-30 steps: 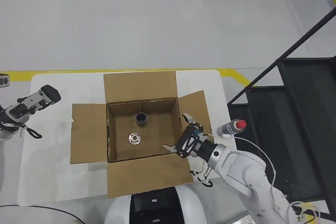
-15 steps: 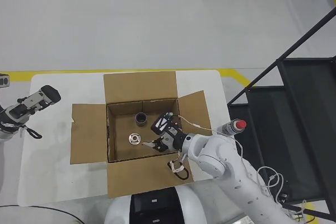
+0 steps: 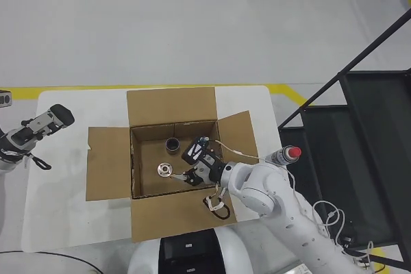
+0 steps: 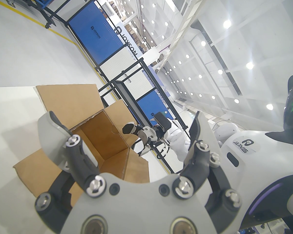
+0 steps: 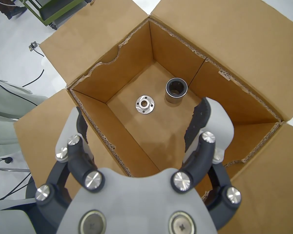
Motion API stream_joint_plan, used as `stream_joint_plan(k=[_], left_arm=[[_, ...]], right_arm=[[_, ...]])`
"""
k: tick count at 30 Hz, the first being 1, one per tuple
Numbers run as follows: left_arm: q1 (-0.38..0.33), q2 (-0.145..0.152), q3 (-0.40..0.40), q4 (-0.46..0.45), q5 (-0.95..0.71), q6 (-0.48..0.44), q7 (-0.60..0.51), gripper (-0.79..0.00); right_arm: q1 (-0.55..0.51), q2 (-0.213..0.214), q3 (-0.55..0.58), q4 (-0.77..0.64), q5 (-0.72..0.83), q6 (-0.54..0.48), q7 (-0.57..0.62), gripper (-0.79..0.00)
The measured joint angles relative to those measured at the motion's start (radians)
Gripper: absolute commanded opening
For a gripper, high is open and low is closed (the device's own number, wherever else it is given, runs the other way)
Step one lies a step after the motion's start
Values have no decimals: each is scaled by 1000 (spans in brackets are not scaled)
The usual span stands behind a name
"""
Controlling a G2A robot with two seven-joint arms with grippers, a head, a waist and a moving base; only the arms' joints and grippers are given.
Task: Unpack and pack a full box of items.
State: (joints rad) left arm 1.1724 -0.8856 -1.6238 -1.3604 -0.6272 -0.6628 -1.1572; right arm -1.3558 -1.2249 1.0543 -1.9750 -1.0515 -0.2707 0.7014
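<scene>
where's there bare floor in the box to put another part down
Bare: the box floor on the right arm's side, between the flange, the black cylinder and that side's wall; the right gripper hangs over it, jaws open. Crowded: mid-floor toward the far wall, where the two parts sit close but apart.

**Open box, two metal parts inside, can outside**

The brown cardboard box (image 3: 171, 106) stands on the bench (image 3: 68, 205), all four flaps folded outward. On its floor lie a flat silver flange (image 3: 164, 168) with a centre hole and, just beside it nearer the far wall, an upright dark sleeve (image 3: 172, 144). A red-capped can (image 3: 284, 155) sits outside, near the right flap.
</scene>
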Motion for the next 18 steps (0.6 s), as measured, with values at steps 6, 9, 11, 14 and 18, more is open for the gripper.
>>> stream_joint_plan(k=[6,9,11,14,18], left_arm=[[0,0,0,0,0,0,0,0],[0,0,0,0,0,0,0,0],[0,0,0,0,0,0,0,0],[0,0,0,0,0,0,0,0],[0,0,0,0,0,0,0,0]], right_arm=[[64,-17,-42,73,42,75,62,0],[171,-39,-102,147,146,130,141,0],[249,-56,-153,214,152,179,187,0],[349,-83,-229,312,105,248,231,0],[442,-116,-315,420,37,322,240,0]])
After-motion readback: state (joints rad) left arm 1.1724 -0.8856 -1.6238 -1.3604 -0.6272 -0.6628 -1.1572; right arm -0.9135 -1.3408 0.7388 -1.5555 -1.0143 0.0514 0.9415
